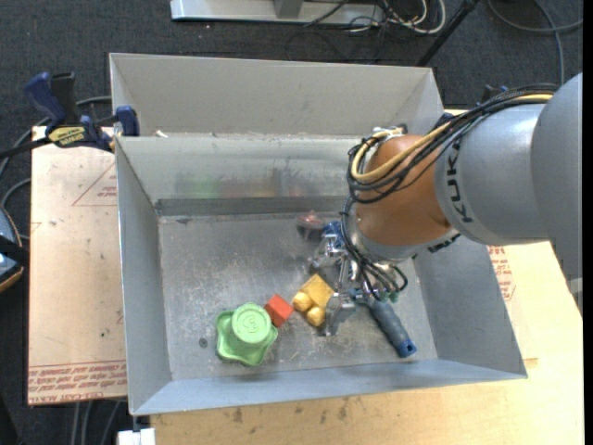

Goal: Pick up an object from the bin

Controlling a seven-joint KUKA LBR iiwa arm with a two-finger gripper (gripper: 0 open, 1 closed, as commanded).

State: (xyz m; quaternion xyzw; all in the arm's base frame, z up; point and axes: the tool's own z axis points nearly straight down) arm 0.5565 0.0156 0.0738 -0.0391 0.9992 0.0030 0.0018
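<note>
Low over the floor of the bin (185,267), a little right of the middle: the gripper (334,297), under the arm's orange cover (398,202) and its looped cables. Open or closed, cannot tell; working end lost in a tangle of metal parts, wires and shadow.

Right at that working end, on its left side: a yellow block (311,298). Touching the gripper or just beside it, hard to say. Right edge of the block hidden behind the metal, so full outline not to be made out. Visible part lumpy, longer than wide, seemingly slanted from far right to near left; pointing direction not clear.

Just left of it, close but apart: a small orange block (278,310). Further left and nearer the front wall: a green cap (246,332), round, top face up, with some raised mark too small to read.

On the gripper's right: a dark tool (393,327), upper end tucked under the gripper, long axis slanting toward the near right corner, blue tip at that end.
</note>
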